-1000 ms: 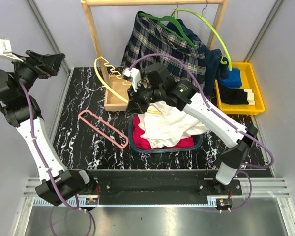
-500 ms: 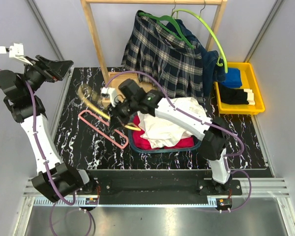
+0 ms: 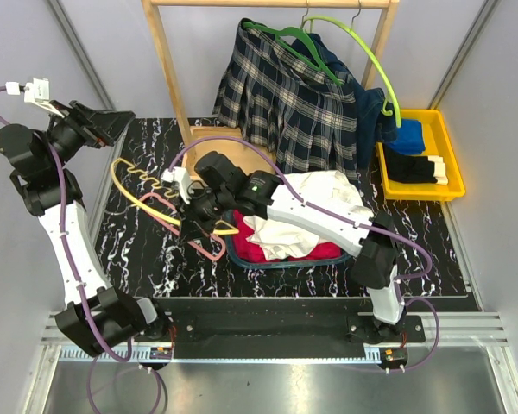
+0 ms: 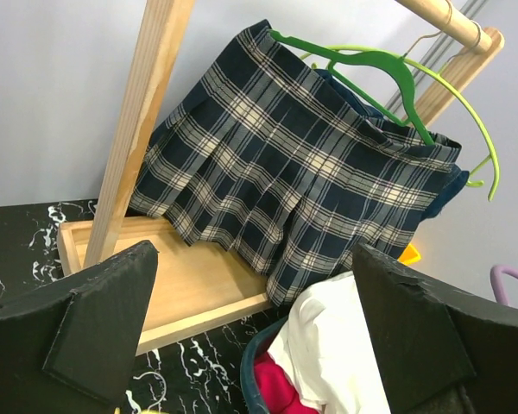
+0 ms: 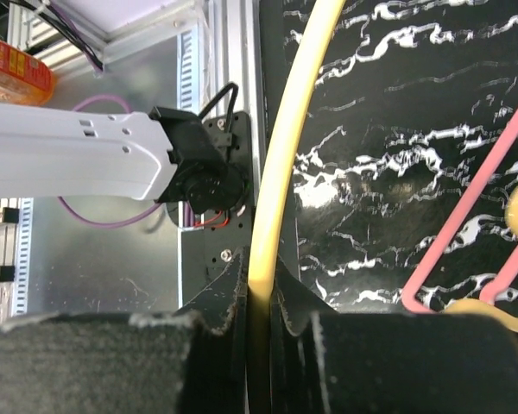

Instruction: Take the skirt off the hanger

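The plaid skirt (image 3: 285, 99) hangs on the dark green hanger (image 3: 287, 36) from the wooden rail at the back. Both show in the left wrist view, the skirt (image 4: 302, 172) and the hanger (image 4: 375, 65). My left gripper (image 3: 112, 123) is open and empty, raised at the far left and well apart from the skirt; its jaws (image 4: 255, 259) frame the skirt's hem. My right gripper (image 3: 194, 220) is shut on a pale yellow hanger (image 3: 129, 191), low over the table left of the basket. In the right wrist view the gripper (image 5: 261, 297) pinches the yellow bar (image 5: 285, 155).
A lime-green hanger (image 3: 375, 65) with a dark denim garment hangs right of the skirt. A pink hanger (image 3: 209, 248) lies on the table under the yellow one. A teal basket (image 3: 242, 256) holds white and red cloth. A yellow bin (image 3: 449, 138) is at the right. The rack post (image 3: 168, 69) stands on a wooden base (image 3: 209, 138).
My right gripper has carried the pale yellow hanger left and toward the front, from the rack base to over the pink hanger. My left arm shifted slightly.
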You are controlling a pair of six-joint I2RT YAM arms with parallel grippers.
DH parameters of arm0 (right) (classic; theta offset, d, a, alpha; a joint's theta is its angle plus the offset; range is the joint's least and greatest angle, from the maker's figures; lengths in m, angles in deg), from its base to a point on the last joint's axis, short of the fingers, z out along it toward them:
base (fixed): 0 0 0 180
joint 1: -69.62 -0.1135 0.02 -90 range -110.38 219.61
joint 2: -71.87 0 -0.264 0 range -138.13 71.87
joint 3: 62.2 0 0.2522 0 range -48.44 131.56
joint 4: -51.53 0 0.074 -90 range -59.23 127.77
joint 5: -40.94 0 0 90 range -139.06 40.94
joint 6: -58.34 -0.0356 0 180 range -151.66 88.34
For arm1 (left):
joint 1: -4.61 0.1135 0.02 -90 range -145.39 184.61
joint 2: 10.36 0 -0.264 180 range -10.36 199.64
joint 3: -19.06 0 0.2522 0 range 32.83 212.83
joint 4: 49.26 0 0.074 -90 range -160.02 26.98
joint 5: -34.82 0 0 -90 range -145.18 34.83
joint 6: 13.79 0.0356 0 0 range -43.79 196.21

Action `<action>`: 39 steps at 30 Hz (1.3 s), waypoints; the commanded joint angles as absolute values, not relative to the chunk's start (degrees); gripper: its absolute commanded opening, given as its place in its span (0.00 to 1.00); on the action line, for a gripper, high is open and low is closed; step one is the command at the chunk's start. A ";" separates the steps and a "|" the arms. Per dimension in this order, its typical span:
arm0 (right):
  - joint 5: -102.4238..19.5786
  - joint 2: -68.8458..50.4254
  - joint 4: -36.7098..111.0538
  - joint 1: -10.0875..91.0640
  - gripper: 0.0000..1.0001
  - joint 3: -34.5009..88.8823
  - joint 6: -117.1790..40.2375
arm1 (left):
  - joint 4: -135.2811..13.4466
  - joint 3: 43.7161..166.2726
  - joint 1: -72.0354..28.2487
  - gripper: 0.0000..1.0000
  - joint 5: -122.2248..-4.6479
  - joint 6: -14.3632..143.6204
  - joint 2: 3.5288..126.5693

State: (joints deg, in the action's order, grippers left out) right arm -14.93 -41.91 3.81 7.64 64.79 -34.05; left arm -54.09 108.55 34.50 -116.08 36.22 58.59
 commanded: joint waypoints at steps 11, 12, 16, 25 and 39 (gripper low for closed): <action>-2.40 -51.61 27.64 15.55 0.12 59.58 -48.95 | -51.95 112.10 33.96 0.99 -118.46 37.28 58.55; -1.61 -52.05 30.27 16.87 0.16 59.31 -51.58 | -52.03 113.15 33.61 0.99 -118.63 37.10 58.90; 0.50 -52.76 33.20 17.58 0.54 58.60 -54.15 | -53.00 115.79 33.00 0.99 -118.63 37.18 59.86; -2.03 -47.77 30.92 18.20 1.00 58.26 -52.41 | -56.52 118.69 30.01 0.99 -118.19 39.47 60.13; -40.96 -10.23 11.77 41.23 1.00 65.19 -35.55 | -68.73 129.15 21.04 0.99 -116.70 51.69 63.30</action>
